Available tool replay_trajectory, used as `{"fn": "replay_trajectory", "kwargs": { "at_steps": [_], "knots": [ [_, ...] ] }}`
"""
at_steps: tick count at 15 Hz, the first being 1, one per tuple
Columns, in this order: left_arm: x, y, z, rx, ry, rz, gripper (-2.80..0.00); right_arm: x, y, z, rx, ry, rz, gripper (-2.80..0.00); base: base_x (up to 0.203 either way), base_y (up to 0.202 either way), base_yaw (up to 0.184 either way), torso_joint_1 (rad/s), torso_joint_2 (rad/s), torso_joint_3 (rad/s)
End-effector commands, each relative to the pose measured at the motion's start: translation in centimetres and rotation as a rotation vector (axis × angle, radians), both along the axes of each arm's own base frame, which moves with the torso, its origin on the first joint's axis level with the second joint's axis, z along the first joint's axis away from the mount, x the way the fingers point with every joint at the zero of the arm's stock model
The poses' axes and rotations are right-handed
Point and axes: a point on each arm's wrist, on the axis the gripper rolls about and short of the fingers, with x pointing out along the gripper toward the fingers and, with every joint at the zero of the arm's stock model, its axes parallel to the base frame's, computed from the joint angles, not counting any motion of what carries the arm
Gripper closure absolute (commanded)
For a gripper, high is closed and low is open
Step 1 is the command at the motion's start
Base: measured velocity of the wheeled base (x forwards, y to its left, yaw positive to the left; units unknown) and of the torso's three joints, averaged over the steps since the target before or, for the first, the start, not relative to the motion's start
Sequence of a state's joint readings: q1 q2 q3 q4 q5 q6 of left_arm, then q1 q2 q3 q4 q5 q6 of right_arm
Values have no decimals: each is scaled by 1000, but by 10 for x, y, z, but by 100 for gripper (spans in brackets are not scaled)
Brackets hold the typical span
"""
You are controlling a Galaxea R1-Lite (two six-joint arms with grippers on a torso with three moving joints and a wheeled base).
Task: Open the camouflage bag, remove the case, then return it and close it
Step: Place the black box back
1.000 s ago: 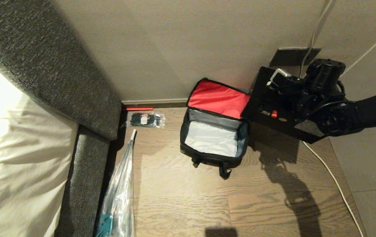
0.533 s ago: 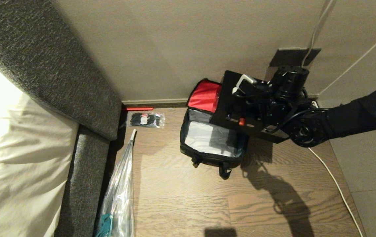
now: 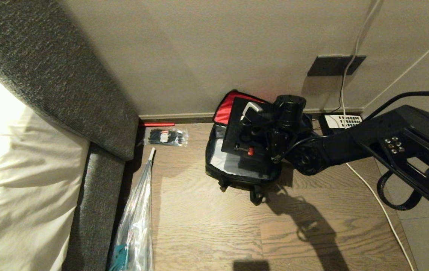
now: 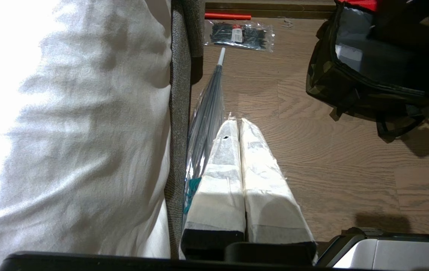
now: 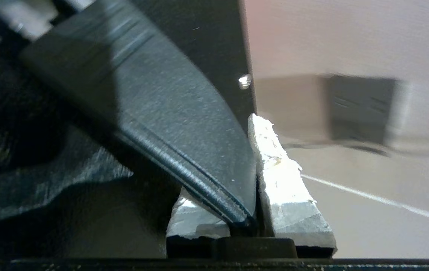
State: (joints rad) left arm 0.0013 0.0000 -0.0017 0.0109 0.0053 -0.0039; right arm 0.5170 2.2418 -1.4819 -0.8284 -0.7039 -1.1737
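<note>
Only the right wrist view shows the grip: the right gripper (image 5: 253,169) pinches the case's handle (image 5: 169,124) between its pale pads. From the head view the case (image 3: 241,130) hangs tilted over the open camouflage bag (image 3: 237,177) by the far wall. Bare floor (image 3: 206,226) lies nearer. The left gripper (image 4: 240,128), fingers together, hangs beside the bed (image 4: 67,131)

The camouflage bag (image 3: 237,177) sits open on the floor against the wall, red-lined lid (image 3: 226,109) flipped up toward 12 o'clock, pale grey interior showing, while the black case (image 3: 244,141), red latch (image 3: 250,151) facing up, hangs tilted over its opening.
</note>
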Motion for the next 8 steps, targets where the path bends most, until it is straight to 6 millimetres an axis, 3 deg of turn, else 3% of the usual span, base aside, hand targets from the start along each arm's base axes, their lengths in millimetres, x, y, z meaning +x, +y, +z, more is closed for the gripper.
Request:
{"fn": "replay_trajectory", "kwargs": {
  "at_steps": [1,8],
  "knots": [
    [0,0,0,-1,-1,1,0,6,11,-11,9,21,18,0,0,0,0,0,0,0],
    [0,0,0,-1,-1,1,0,17,29,-5,32,1,43,0,0,0,0,0,0,0]
  ]
}}
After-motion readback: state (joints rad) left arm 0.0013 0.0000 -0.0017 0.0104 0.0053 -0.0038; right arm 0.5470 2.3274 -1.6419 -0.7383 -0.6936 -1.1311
